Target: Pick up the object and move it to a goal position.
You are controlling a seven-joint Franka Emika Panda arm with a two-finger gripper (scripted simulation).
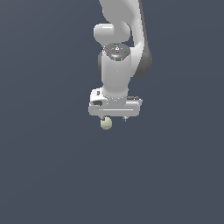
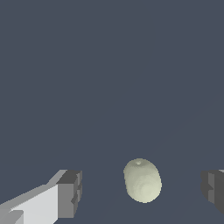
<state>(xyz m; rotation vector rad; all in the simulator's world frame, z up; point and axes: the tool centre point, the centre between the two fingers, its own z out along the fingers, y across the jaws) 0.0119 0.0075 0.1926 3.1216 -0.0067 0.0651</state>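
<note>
The object [image 1: 106,124] is a small pale yellowish-green ball sitting just under the white hand of my gripper [image 1: 114,119], toward the exterior view's left end of the hand. In the wrist view the object [image 2: 142,180] lies between the two dark fingertips [image 2: 70,192], with a gap on each side, so neither pad touches it. My gripper [image 2: 142,192] is open and much wider than the ball. The arm points straight down over it.
A flat dark blue-grey surface [image 1: 48,175] fills both views around the arm. No other object, container or edge shows.
</note>
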